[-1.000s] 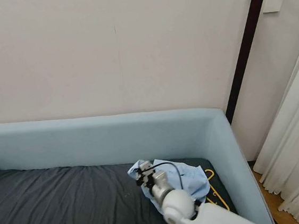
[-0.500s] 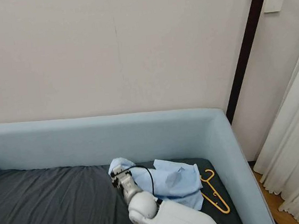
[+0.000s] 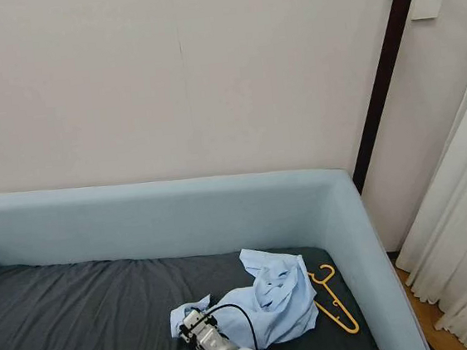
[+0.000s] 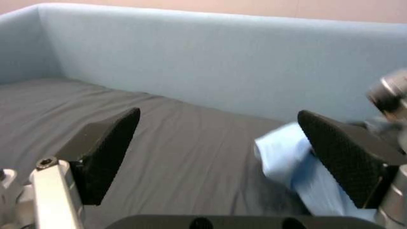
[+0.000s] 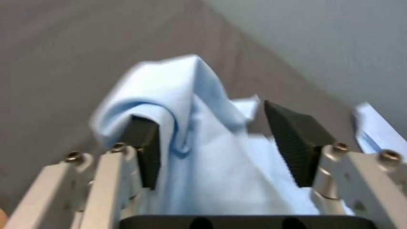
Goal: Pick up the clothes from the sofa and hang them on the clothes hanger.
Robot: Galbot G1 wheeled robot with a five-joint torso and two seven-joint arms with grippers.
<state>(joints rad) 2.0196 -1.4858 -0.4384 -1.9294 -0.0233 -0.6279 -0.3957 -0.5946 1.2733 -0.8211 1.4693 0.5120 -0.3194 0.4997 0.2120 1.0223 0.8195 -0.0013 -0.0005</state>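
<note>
Two pincers hang low over the dark grey seat of the sofa (image 3: 82, 325), near its right end. The right pincer (image 3: 192, 324) is down at the left tip of the light blue garment (image 3: 272, 305), a black cable (image 3: 240, 316) looping along its wrist. In the right wrist view its fingers (image 5: 145, 143) stand apart. The garment (image 5: 216, 181) is bunched up between them, with one fold draped over a finger, so this pincer (image 5: 207, 119) is open around the cloth rather than clamped on it.

The left pincer (image 4: 219, 121) is spread wide with nothing between its fingers (image 4: 108, 148), hovering above bare seat. The garment (image 4: 286, 152) lies just off to one side of it, and the right arm's wrist (image 4: 388, 95) is close behind that.

The garment is crumpled on the seat, its higher folds toward the right. A yellow hanger (image 3: 337, 302) lies flat just beside its right edge, between the cloth and the sofa's pale blue end wall (image 3: 369, 269). The pale blue backrest (image 3: 138, 223) runs behind, against a plain wall (image 3: 164, 73). To the right of the sofa stand a dark door frame (image 3: 382, 76) and a white curtain (image 3: 466, 242).
</note>
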